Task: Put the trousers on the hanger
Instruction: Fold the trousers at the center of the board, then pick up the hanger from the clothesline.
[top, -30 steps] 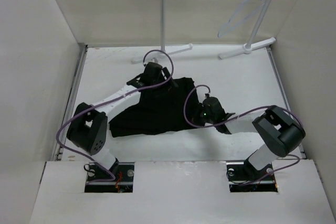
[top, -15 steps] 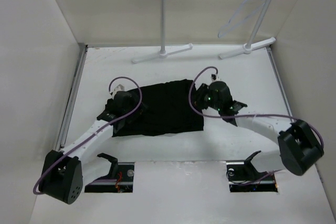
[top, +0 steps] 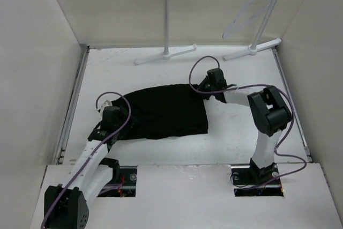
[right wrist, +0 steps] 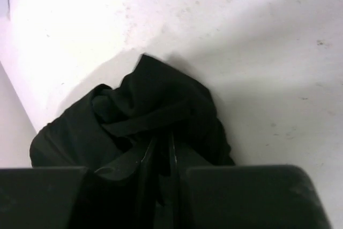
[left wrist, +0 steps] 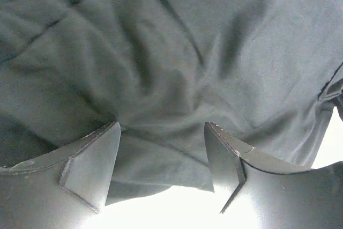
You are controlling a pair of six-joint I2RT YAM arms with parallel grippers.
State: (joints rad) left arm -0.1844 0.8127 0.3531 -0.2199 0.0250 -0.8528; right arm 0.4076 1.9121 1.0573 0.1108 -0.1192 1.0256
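One white desk walled in by pale panels carries everything here, and across its middle lie the black fabric trousers, spread as a wide, flattish dark patch with a narrower end running out to the left. At the far edge of the desk stands a white garment rack with spreading feet and a metal rail across the top. From the right part of that rail hangs the thin pale translucent triangular hanger, empty and well apart from the trousers. The left arm reaches from its base to the left end of the cloth, where the left gripper sits at the edge of the fabric. In the left wrist view its fingers stand apart with creased cloth filling the space beyond and between them, and the left gripper is not closed on anything. The right arm bends round to the far right corner of the trousers, where the right gripper meets the cloth. In the right wrist view the right gripper has its fingers drawn close together, pinching a bunched, crumpled fold of the trousers against the bare desk.
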